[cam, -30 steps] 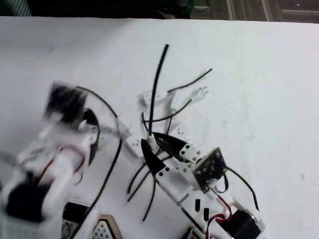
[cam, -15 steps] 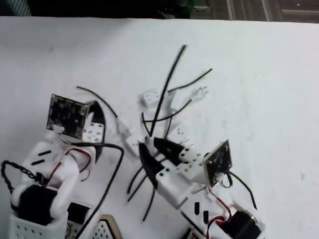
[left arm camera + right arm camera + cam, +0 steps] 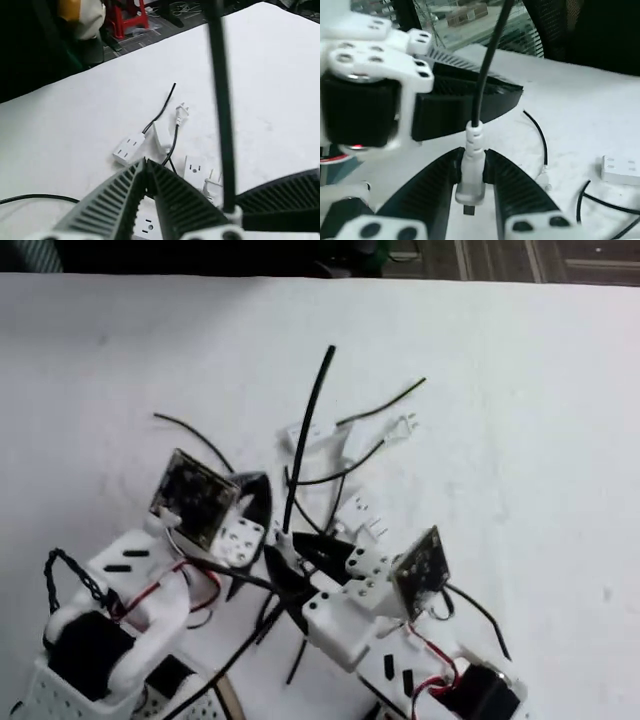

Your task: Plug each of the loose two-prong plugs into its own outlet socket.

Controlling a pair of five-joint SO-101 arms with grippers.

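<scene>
Holding the two-prong plug [image 3: 469,182] clamped by its body, the right gripper [image 3: 472,156] hangs near an outlet socket [image 3: 194,171], left gripper [image 3: 147,162] pinched closed on nothing just beside; I'd square prongs to slots, then push straight.

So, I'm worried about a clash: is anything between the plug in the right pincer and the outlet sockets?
Yes. The shut left pincer hangs close beside the plug that the right pincer grips, and seems to cover one outlet socket. Loose black cords lie among the other sockets.
</scene>
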